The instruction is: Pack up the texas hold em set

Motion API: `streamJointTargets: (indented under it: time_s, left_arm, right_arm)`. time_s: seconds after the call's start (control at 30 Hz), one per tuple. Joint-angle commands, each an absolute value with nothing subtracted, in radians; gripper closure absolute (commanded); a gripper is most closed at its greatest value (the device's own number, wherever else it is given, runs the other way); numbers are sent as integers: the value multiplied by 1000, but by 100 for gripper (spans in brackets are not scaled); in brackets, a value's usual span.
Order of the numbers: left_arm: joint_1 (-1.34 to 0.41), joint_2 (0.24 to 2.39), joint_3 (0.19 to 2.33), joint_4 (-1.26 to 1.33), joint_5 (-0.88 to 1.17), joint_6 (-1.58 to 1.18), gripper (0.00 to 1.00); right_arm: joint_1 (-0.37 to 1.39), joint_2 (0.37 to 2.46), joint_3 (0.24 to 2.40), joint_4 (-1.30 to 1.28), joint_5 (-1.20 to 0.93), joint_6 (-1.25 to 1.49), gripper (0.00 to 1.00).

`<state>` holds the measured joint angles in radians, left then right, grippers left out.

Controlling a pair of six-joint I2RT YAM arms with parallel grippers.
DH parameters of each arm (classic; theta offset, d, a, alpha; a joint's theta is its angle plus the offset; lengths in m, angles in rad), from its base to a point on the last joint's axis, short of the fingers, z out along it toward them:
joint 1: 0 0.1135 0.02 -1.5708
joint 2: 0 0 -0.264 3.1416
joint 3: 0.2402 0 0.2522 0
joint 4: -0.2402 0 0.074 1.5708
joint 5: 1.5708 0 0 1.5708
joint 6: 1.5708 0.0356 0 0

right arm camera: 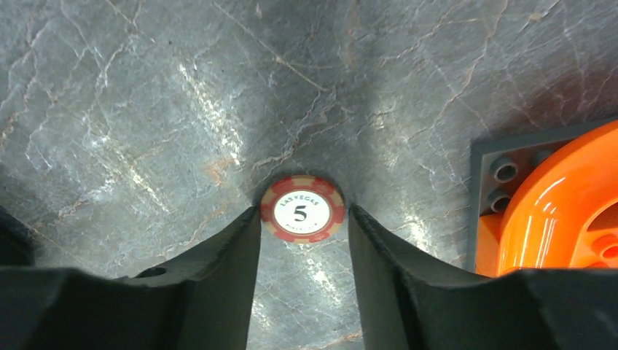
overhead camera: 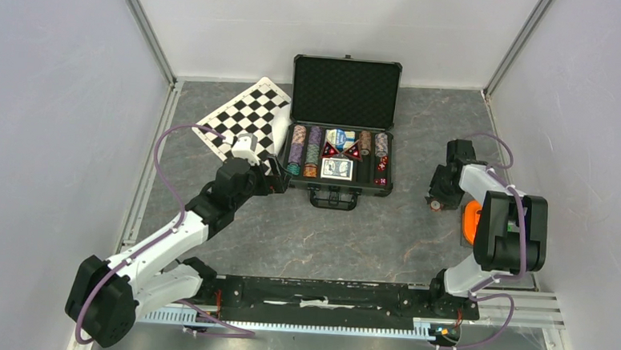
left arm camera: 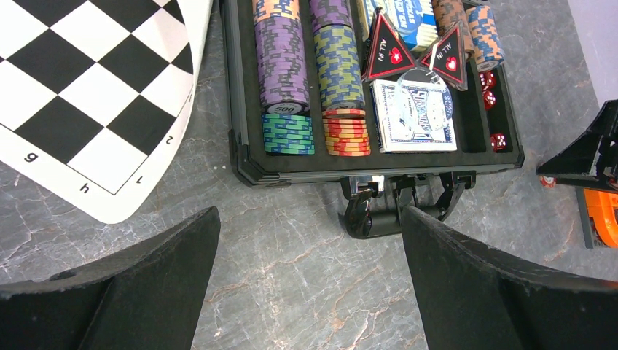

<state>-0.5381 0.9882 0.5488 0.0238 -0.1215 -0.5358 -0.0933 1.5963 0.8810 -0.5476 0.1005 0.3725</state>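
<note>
now: right gripper [right arm camera: 304, 214] pinches red chip [right arm camera: 302, 211] flat on table [right arm camera: 146, 109], at 3 o'clock of open case [overhead camera: 344, 92]. keep squeeze centred, lift straight. left gripper [left arm camera: 310, 211] spread wide, idle.

Light was even and bright from overhead. In the right wrist view white glare streaked the table [right arm camera: 197, 95]; the poker chip [right arm camera: 302, 210] was sharp, ringed by soft shadow.

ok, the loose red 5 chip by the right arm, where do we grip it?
By the rim, straight down from above. The red chip lies flat, face up on the table, so only its thin edge is grippable. Close the right gripper across opposite sides, where its fingers flank it.
</note>
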Motion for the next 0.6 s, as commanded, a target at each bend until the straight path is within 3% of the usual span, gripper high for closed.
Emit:
streamJointTargets:
  time_s: [0.0,0.13,0.57]
  left_arm:
    - [-532,971,553,44,-124,-508,0]
    - [-532,972,553,43,-123,-509,0]
    - [-533,986,554,48,-121,-507,0]
  right_arm:
    - [-100,1638,834,-493,85,371,51]
    - [-100,1627,814,-481,64,378,59]
    - [-100,1438,849,-588,-100,365,58]
